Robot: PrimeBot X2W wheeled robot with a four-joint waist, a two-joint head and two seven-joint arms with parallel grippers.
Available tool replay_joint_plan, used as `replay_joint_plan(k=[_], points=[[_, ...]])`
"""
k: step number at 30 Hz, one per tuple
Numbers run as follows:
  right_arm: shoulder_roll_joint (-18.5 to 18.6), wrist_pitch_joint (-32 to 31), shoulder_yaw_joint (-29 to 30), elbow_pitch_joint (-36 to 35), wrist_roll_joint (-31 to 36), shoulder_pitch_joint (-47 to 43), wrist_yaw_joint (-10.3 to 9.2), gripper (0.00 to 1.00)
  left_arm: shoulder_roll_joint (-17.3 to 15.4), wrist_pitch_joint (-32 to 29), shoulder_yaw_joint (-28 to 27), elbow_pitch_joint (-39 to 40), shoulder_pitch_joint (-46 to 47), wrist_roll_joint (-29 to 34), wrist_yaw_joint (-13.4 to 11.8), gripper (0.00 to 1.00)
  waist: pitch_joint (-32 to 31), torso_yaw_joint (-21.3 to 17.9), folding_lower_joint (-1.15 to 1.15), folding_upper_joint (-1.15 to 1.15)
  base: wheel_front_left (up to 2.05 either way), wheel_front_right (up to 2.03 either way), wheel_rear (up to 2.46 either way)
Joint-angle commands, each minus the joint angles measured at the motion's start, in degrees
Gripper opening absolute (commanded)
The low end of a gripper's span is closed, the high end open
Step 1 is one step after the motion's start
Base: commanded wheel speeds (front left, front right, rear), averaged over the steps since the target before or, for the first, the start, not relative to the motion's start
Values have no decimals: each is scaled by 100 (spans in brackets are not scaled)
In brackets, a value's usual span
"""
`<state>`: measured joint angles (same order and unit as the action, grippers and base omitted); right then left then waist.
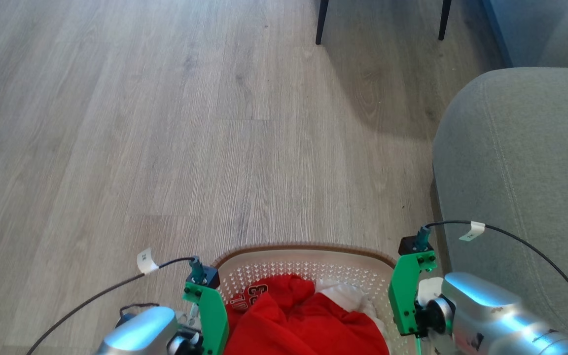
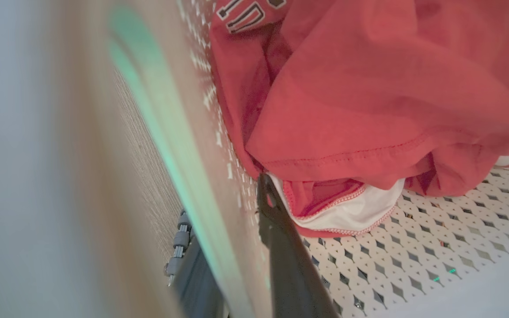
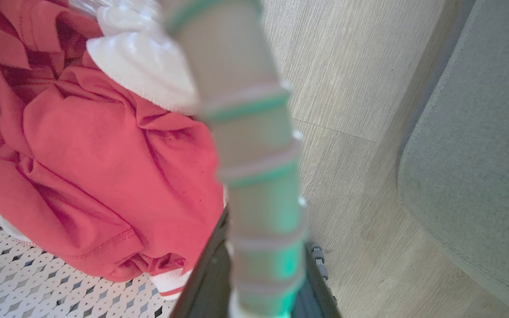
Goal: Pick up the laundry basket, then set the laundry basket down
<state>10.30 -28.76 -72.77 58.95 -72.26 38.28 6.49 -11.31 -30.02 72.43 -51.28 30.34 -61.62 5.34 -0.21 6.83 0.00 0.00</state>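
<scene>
Left tool (image 2: 226,216) pinched narrow over basket (image 1: 308,261) wall, one finger (image 2: 283,251) inside, the other outside. Right tool (image 3: 267,238) likewise astride the opposite rim, gripping it. Basket between both tools, low centre in head view, holding red shirt (image 1: 303,320) and white cloth (image 1: 343,293); wood floor (image 1: 165,123) ahead, grey sofa (image 1: 520,162) just right.

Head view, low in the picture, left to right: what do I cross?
Left gripper → basket, red shirt inside → right gripper → sofa.
</scene>
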Motion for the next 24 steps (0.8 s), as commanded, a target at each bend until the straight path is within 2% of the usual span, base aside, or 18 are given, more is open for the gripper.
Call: replay_joint_plan(k=[1, 24], points=[[-35, 39, -58, -188, 94, 289, 100, 0, 22, -78, 93, 189, 161, 86, 214, 0, 0, 0, 0, 0, 0, 0, 0], [-8, 32, -58, -200, 94, 278, 100, 0, 50, -71, 93, 148, 156, 77, 214, 0, 29, 13, 0, 0, 0, 0, 0]])
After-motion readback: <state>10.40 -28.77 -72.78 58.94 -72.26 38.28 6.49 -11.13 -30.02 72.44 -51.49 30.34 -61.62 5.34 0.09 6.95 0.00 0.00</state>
